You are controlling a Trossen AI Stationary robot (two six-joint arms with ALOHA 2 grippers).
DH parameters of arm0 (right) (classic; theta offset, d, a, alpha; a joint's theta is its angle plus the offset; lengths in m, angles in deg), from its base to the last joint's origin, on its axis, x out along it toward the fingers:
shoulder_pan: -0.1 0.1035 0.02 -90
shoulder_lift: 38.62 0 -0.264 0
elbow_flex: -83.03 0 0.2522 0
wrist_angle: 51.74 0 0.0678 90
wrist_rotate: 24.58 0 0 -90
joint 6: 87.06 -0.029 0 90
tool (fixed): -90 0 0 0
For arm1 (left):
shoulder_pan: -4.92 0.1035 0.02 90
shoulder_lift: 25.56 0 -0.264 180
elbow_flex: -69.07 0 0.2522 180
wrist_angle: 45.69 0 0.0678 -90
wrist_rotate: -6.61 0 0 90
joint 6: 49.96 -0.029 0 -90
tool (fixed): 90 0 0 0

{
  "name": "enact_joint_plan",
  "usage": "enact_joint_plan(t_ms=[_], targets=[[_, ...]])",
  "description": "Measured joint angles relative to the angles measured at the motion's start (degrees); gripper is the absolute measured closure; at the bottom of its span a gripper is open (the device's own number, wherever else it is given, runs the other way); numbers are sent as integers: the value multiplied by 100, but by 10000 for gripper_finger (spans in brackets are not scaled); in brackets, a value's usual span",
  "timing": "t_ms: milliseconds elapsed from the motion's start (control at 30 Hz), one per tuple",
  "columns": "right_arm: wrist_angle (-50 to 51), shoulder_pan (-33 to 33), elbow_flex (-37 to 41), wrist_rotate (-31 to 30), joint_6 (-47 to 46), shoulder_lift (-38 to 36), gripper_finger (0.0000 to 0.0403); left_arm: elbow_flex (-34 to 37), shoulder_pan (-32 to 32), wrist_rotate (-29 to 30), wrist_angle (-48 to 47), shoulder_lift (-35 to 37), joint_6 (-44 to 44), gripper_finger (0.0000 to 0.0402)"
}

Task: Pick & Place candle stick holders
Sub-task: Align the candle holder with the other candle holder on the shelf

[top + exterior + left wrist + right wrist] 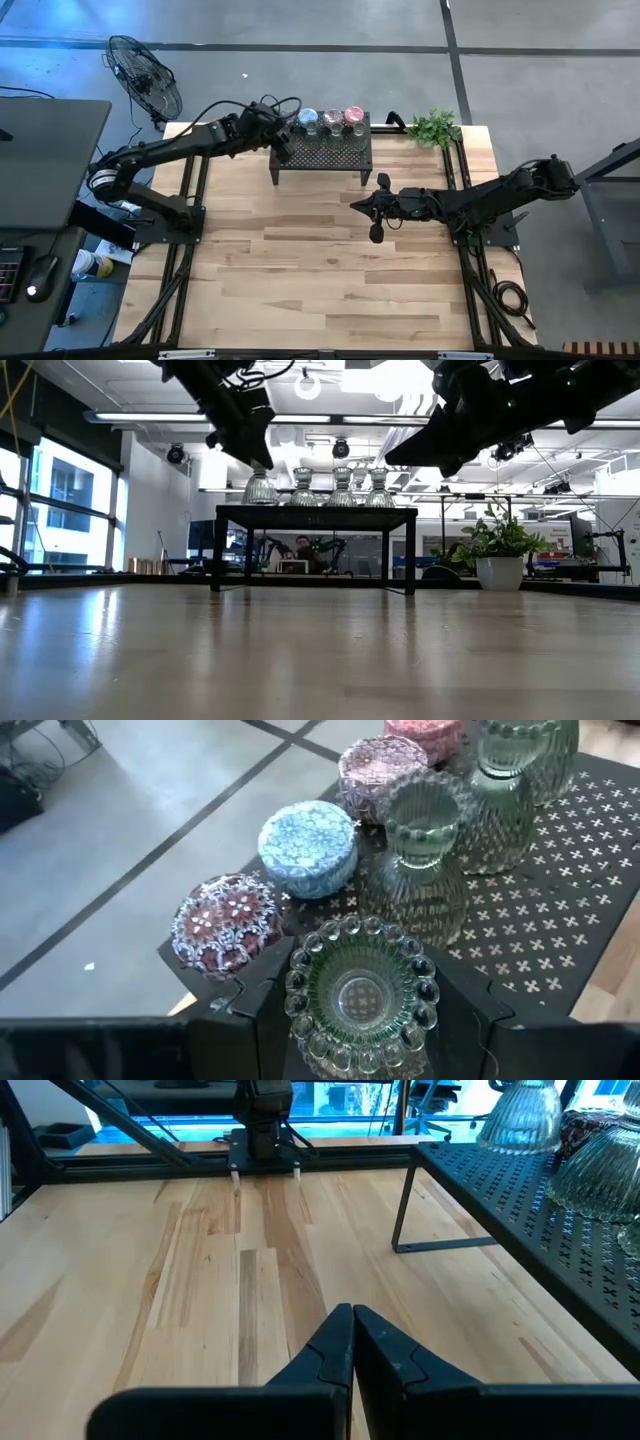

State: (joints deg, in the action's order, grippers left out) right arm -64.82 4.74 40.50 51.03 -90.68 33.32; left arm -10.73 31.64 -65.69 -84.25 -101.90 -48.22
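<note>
A black mesh rack (322, 160) stands at the table's far edge. Candle stick holders sit on its top: a mottled purple (224, 925), a pale blue (306, 847), a second purple (380, 770), a pink (425, 734) and ribbed clear ones (500, 810). My left gripper (283, 143) hangs over the rack's left end, shut on a clear green holder with a beaded rim (360, 995). My right gripper (354, 203) hovers shut and empty above the table, in front of the rack's right end. My left gripper pinches the clear green holder between its two fingers (470, 1012), one on each side of the beaded rim (296, 1005). It comes slanting down from the table's left. The holder stays upright, mouth up, over the rack's left end. Whether its base rests on the mesh, I cannot tell.
A potted green plant (435, 127) stands at the table's far right corner, just right of the rack. A floor fan (145, 75) is beyond the far left corner. Bare wood (320, 270) stretches from the rack to the near edge.
</note>
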Motion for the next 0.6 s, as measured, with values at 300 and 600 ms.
enact_joint_plan(t_ms=[300,600], targets=[[1,1,0,-1,1,0,402,0,122,68,69,-275,0,241],[1,0,0,0,20,0,402,0,220,-29,87,-278,20,236]])
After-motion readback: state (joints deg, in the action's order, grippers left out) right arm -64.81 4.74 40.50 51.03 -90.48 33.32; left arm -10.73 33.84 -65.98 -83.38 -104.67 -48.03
